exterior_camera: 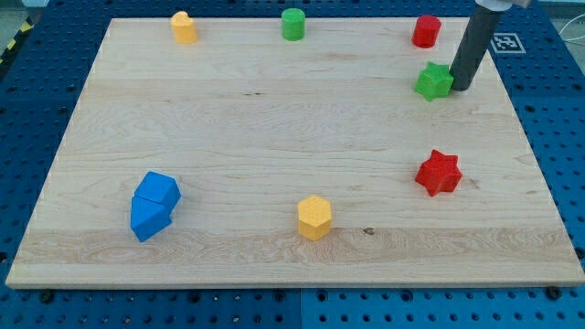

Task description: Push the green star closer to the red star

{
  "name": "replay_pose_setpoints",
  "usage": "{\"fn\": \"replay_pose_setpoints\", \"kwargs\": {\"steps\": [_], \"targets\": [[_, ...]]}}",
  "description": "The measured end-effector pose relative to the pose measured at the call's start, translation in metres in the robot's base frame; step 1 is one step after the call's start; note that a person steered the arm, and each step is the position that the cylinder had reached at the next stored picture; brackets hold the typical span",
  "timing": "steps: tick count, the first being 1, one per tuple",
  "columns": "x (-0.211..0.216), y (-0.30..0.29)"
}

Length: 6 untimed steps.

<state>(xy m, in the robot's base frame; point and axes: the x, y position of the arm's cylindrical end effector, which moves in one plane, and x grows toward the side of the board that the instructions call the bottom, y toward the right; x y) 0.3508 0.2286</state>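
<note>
The green star [433, 81] lies near the board's right edge, toward the view's top. The red star [439, 173] lies below it, on the right side of the board, about a hundred pixels lower in the view. My tip [460, 88] is at the lower end of the dark rod, right beside the green star on its right side, touching or nearly touching it.
On the wooden board [274, 137] are a red cylinder [425, 31] at the top right, a green cylinder [292, 25] at top centre, a yellow block [184, 27] at top left, a yellow hexagonal block [313, 217] at bottom centre and blue blocks [153, 205] at bottom left.
</note>
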Motion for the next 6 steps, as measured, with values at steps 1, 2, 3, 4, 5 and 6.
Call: {"fn": "replay_pose_setpoints", "kwargs": {"steps": [1,2,3,4,5,6], "targets": [[0.011,0.000],[-0.022,0.007],[-0.040,-0.012],[-0.027,-0.042],[0.002,-0.057],[0.030,-0.058]]}}
